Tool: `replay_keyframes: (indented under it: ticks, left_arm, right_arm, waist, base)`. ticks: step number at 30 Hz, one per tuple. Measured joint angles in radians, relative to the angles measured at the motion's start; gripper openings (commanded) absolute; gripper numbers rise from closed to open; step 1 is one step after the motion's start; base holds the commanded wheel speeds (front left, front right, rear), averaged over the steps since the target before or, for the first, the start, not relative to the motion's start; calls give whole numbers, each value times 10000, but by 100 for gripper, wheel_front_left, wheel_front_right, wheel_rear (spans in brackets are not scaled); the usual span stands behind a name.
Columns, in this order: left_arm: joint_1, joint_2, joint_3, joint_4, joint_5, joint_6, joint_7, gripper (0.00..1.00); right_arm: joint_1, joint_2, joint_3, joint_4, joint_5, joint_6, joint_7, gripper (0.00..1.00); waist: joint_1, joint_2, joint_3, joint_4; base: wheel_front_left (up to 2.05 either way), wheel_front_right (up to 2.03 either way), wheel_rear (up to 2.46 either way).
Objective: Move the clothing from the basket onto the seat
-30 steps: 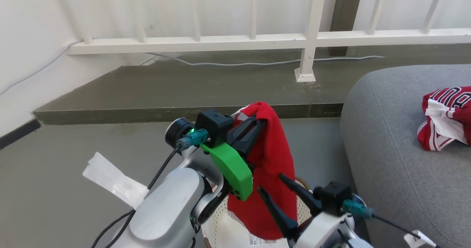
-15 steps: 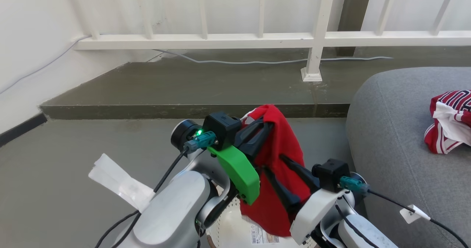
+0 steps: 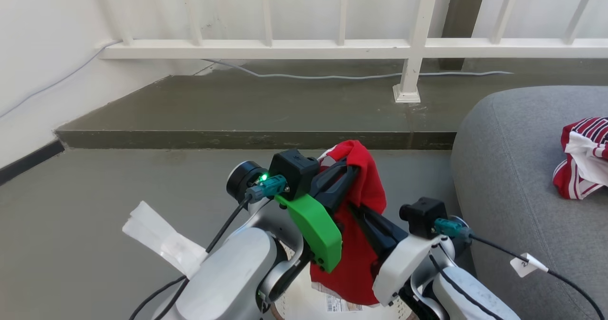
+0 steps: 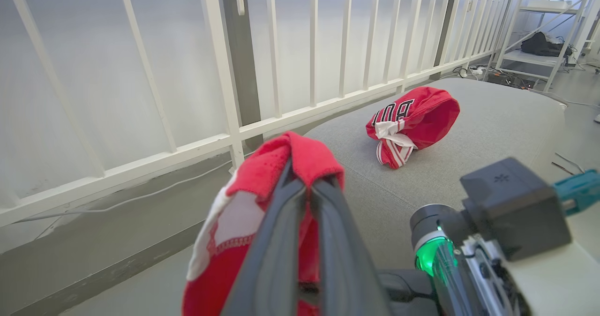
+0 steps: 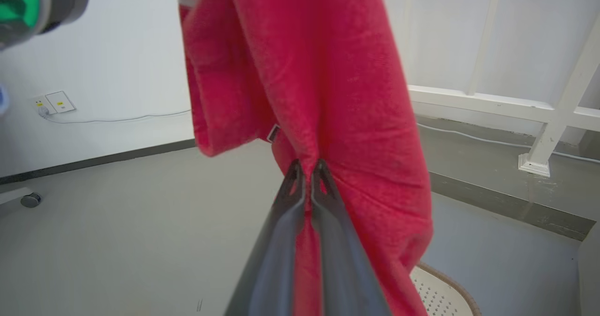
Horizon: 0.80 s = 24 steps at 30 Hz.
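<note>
Left gripper (image 4: pixel 302 177) and right gripper (image 5: pixel 307 166) are both clamped tight on the shirt (image 3: pixel 368 192). Let go with the left, then swing the shirt right over the seat (image 3: pixel 513 177) with the right gripper alone.

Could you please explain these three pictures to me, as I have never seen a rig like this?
This is a wheeled robot with two arms, each ending in a two-fingered gripper. The head view looks down from its head; each wrist view looks along one gripper's own fingers. The left gripper is clamped on the top of a red cloth garment, which hangs over the small cream perforated plastic basket. The right gripper is pinched shut on the same garment lower down. To the robot's right is the large grey woven-fabric seat, with a crumpled red-and-white striped garment lying on it.
</note>
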Motion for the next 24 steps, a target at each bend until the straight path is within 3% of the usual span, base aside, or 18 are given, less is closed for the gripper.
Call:
replay_keyframes:
  ticks: [2, 3, 4, 14, 24]
  left_arm:
    - [35, 2, -27, -31, 0, 15, 40, 0]
    - [71, 2, -25, -75, 2, 59, 42, 40]
    - [102, 12, -25, -125, 4, 84, 42, 100]
    - [471, 614, -161, -472, 209, 224, 111, 100]
    - [1113, 1053, -836, -1047, 673, 226, 115, 100]
  right_arm:
    - [-139, 6, -4, 50, 59, 2, -88, 0]
    - [-213, 4, 8, 79, 100, 2, -111, 0]
    - [-293, 4, 8, 98, 115, 17, -150, 0]
    - [-686, 2, -476, 389, 244, 54, -527, 0]
    - [-1078, -211, -1095, 652, 245, -291, -777, 0]
  waist:
    - [0, 0, 29, -13]
    - [0, 0, 42, -26]
    - [0, 0, 57, -50]
    - [0, 0, 235, -501]
    - [0, 0, 426, -1285]
  base:
    - [0, 0, 0]
    - [0, 0, 0]
    - [0, 0, 0]
    - [0, 0, 0]
    - [0, 0, 0]
